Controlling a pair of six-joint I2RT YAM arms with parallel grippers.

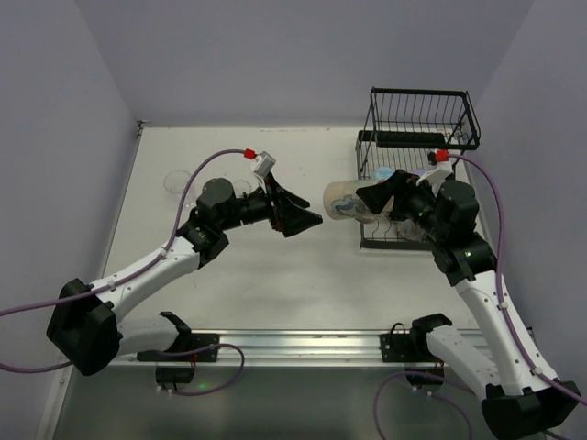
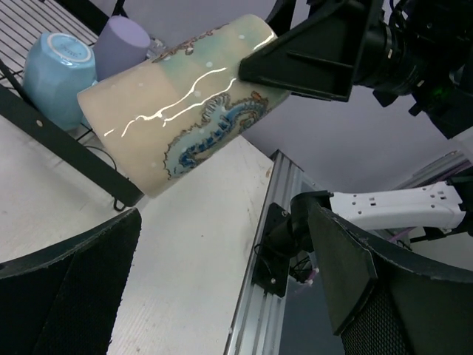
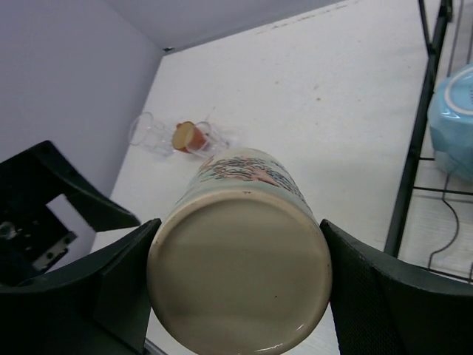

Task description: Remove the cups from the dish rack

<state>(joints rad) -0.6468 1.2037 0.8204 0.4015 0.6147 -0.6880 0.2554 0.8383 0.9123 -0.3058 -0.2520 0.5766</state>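
Note:
My right gripper (image 1: 370,196) is shut on a tall beige cup (image 1: 344,201) with a blue pattern and holds it sideways above the table, left of the black wire dish rack (image 1: 420,117). In the right wrist view its fingers (image 3: 118,281) clamp the cup's base (image 3: 240,285). My left gripper (image 1: 315,220) is open and empty, just left of the cup's mouth; the cup (image 2: 181,111) is in the upper middle of its wrist view. A light blue cup (image 2: 58,74) and a lavender cup (image 2: 124,46) sit upside down in the rack's lower tray (image 1: 378,242).
Clear glasses (image 1: 176,181) and a small orange-red cup (image 3: 189,137) stand on the table at the far left. The metal rail (image 1: 303,344) with the arm bases runs along the near edge. Walls close in behind and on both sides.

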